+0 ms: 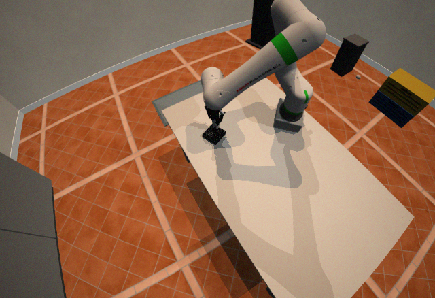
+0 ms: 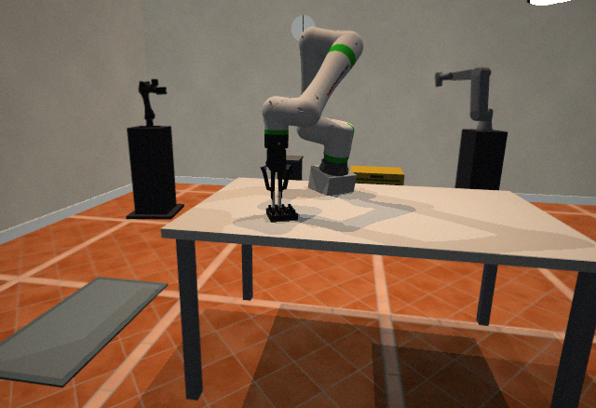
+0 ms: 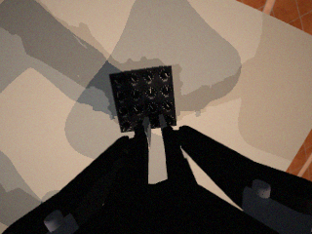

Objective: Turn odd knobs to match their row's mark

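- One black knob box (image 1: 212, 135) (image 2: 282, 216) (image 3: 143, 99) stands on the pale table (image 1: 337, 210) (image 2: 385, 244) (image 3: 219, 134), toward one end.
- Two fingers of the gripper (image 1: 215, 125) (image 2: 277, 205) (image 3: 154, 123) point down at the box, open by only a narrow gap.
- Both fingertips overlap one edge of the knob grid in the wrist view; contact with a knob is too dark to tell.
- Several white lines show, too small to read.

Your tabletop (image 1: 316, 196) (image 2: 385, 215) (image 3: 219, 134) looks smooth, matt – arm shell (image 1: 259, 66) (image 2: 331, 74) like satin plastic – floor (image 1: 105, 217) (image 2: 336, 288) (image 3: 288, 12) like matt tile.
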You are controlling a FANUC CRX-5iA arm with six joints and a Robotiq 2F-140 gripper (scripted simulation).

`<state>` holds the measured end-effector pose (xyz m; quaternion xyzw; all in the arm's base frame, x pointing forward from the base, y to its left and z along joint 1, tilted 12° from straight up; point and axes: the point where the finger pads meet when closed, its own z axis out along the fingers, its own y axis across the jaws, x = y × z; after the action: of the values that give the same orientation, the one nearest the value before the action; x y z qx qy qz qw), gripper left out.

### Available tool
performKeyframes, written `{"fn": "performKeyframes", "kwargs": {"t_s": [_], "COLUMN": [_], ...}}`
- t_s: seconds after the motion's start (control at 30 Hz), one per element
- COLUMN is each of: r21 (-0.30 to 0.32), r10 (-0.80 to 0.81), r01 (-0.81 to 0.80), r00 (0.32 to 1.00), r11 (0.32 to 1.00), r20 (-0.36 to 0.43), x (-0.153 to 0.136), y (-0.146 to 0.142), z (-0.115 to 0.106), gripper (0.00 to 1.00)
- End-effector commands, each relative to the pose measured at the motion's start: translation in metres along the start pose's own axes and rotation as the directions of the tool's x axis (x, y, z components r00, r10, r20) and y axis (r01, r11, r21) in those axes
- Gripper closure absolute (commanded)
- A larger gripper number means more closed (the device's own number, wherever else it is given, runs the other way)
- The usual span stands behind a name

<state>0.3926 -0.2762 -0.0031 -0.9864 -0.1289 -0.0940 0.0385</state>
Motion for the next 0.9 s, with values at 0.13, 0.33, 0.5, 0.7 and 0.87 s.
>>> {"fn": "performKeyframes", "kwargs": {"t_s": [0.13, 0.33, 0.5, 0.7, 0.87], "r21": [0.0, 0.0, 0.0, 0.0, 0.0], "r10": [0.0, 0.0, 0.0, 0.0, 0.0], "r01": [0.0, 0.0, 0.0, 0.0, 0.0], "r00": [1.0, 1.0, 1.0, 1.0, 1.0], "r11": [1.0, 1.0, 1.0, 1.0, 1.0], "r20": [0.0, 0.0, 0.0, 0.0, 0.0], "x": [0.0, 0.0, 0.0, 0.0, 0.0], "y": [0.0, 0.0, 0.0, 0.0, 0.0], "z": [0.0, 0.0, 0.0, -0.008, -0.022], "gripper": [0.88, 0.88, 0.88, 0.88, 0.88]}}
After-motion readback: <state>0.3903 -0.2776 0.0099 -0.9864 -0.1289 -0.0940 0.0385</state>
